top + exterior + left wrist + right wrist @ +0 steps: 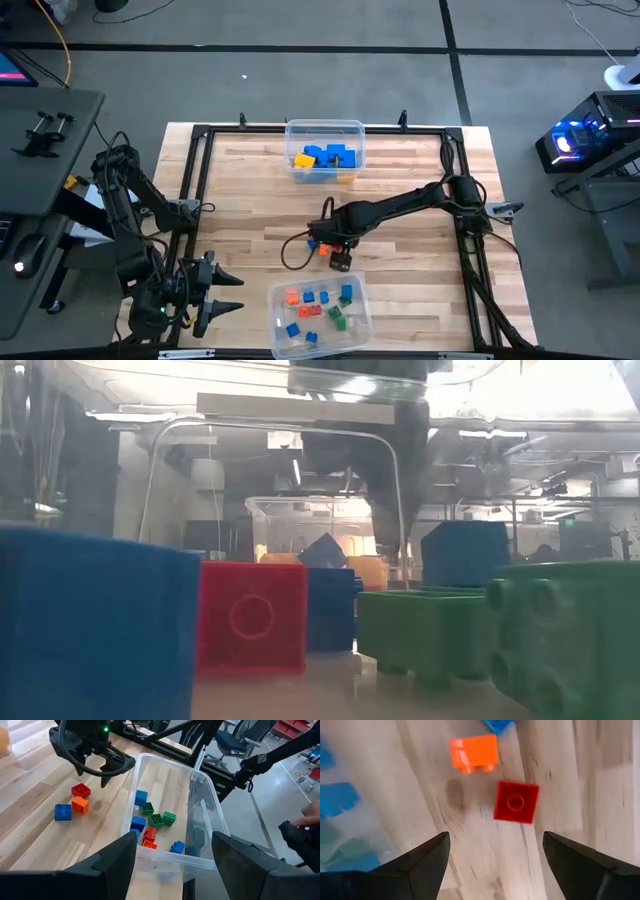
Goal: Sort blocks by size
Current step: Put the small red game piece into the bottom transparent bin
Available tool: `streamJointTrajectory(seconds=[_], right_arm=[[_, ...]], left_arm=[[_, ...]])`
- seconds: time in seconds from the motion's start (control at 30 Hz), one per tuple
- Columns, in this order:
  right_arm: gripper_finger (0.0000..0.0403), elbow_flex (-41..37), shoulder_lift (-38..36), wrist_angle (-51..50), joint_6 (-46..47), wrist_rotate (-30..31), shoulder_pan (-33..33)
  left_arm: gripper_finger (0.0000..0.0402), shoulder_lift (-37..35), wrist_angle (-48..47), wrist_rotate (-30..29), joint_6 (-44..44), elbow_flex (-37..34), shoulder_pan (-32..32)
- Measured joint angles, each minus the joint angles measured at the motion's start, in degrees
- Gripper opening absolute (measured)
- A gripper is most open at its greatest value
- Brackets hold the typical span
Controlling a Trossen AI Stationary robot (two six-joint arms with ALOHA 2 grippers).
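Three small loose cubes lie flat on the table at its middle: a red one [516,802], an orange one [474,752] and a blue one [497,724]; they also show in the left wrist view, red [80,790], orange [80,805], blue [63,812]. My right gripper [341,260] hangs open just above the table, on the near side of the red cube, fingers pointing down, touching nothing. My left gripper [228,293] is open and empty at the table's near left corner. Several tiny cubes [320,308] lie in the near bin; larger blue and yellow bricks [325,157] lie in the far bin.
The clear near bin [360,330] stands at the table's near edge, just on the near side of my right gripper. The clear far bin [325,126] stands at the far edge. A black frame [195,180] runs round the table. A cable loops from the right wrist [292,252].
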Motion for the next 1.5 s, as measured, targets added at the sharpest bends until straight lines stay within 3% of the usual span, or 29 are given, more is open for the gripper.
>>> streamJointTrajectory(seconds=[0.23,0.5,0.87,1.23,1.37,1.5], right_arm=[[0.0313,-0.02,1.79,1.09,-1.99,-1.33,-1.23],[0.0312,-0.09,3.82,4.14,-3.97,1.71,-1.69],[0.0252,-0.02,4.29,7.57,-5.91,2.45,-2.19],[0.0240,-0.02,7.13,5.21,-6.22,3.01,-1.92],[0.0209,-0.02,7.15,5.24,-6.20,4.13,-1.85],[0.0144,0.00,7.03,4.30,-6.27,4.38,-2.05]], left_arm=[[0.0243,0.02,0.01,-0.62,-0.87,0.00,0.07],[0.0243,0.02,0.41,-0.87,-2.81,-0.02,1.49],[0.0243,0.02,0.41,-0.59,-2.83,-0.02,3.87],[0.0243,0.04,0.66,-0.42,-2.97,-0.04,3.91],[0.0243,0.04,0.64,-0.42,-2.96,-0.04,3.91],[0.0243,0.04,0.54,-0.42,-2.94,-0.04,4.23]])
